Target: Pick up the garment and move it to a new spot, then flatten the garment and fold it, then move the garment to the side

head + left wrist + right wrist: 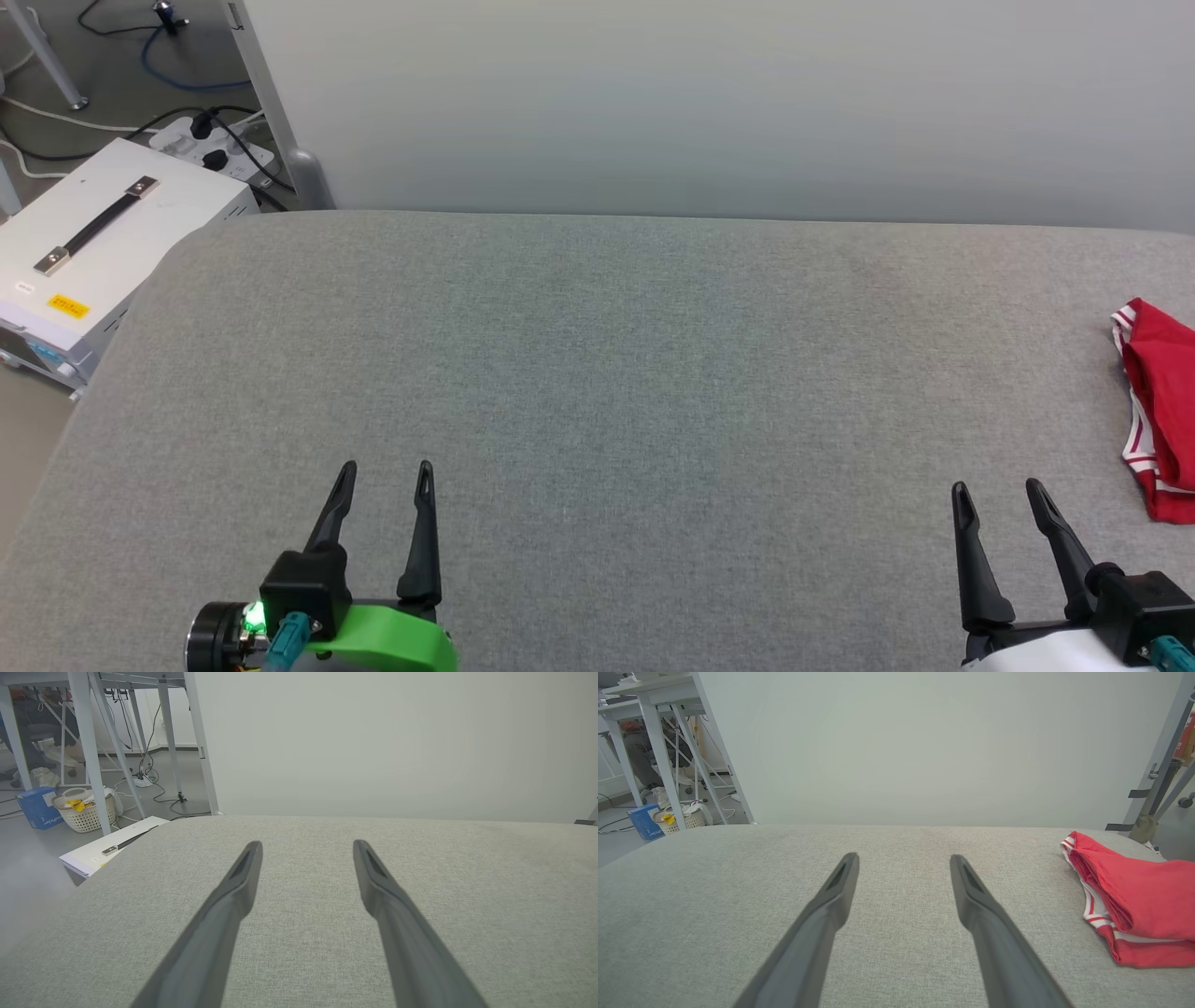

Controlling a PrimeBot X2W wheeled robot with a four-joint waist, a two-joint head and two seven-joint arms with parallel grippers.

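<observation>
1. Dark fingers of the left gripper (386, 467) rise over the near edge of the grey bench (597, 373), towards its left side. Its jaws are spread wide with nothing between them.
2. At the near right corner the right gripper (997, 485) points the same way. Its jaws are likewise released and empty, and bench fabric shows between the fingers.
3. At the bench's right edge lies the garment (1162, 392), in a layered red heap with red-and-white striped trim along its left side. It is beyond and to the right of the right gripper and apart from it. The head view cuts off its right part.
4. Off the far left corner a white case (103, 243) with a dark handle stands on the floor, with a power strip (210, 140) behind it.
5. Along the far edge runs a pale panel (709, 103).
</observation>
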